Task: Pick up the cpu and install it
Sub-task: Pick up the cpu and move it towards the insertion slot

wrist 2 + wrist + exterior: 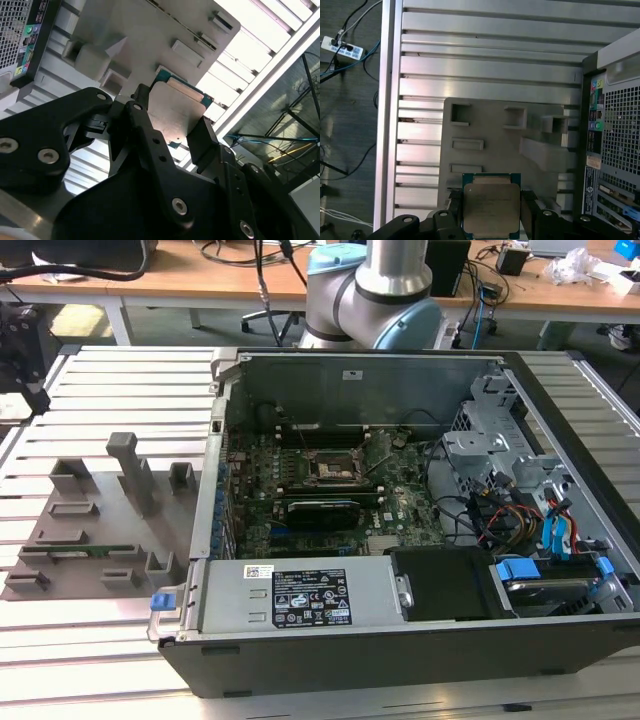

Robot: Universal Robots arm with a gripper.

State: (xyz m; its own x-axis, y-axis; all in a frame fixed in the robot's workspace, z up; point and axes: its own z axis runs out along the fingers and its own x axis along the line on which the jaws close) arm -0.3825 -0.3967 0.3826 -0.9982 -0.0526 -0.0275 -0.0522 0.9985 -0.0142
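At the exterior view's left, a grey fixture (95,525) lies on the slatted tabletop (100,660), with a green memory stick (98,549) lying in it. To its right stands the open case (400,650), with a dark socket (333,468) on its board. In the first wrist view the gripper (491,220) grasps the cpu (491,207) by two opposite edges. The cpu's metal plate faces the camera, and it is held above the fixture.
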